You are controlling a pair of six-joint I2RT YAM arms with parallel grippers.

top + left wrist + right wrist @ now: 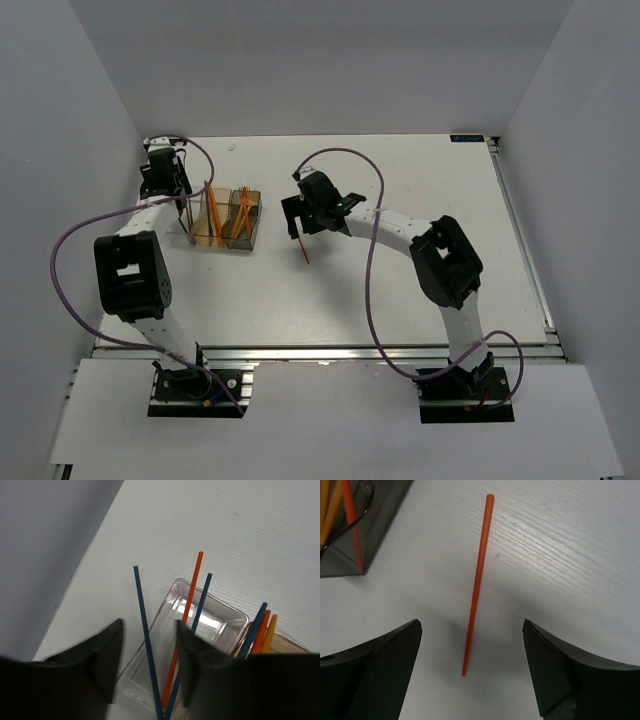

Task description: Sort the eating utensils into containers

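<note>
The containers stand in a row at the back left: a clear bin (220, 617), a tan one (213, 228) and a dark grey one (247, 222). My left gripper (149, 625) hovers over the clear bin, open. A dark blue stick (145, 630) stands loose between its fingers, with gaps on both sides. An orange stick (190, 600) and a second blue stick (202, 597) lean in the same bin. A red-orange stick (478, 580) lies flat on the table. My right gripper (471, 625) is wide open just above it, straddling its near end.
Blue, orange and yellow sticks (261, 630) stand in the tan bin, and orange ones (347, 510) in the dark grey bin. The left wall (45, 545) rises close beside the clear bin. White tabletop (420, 200) stretches to the right.
</note>
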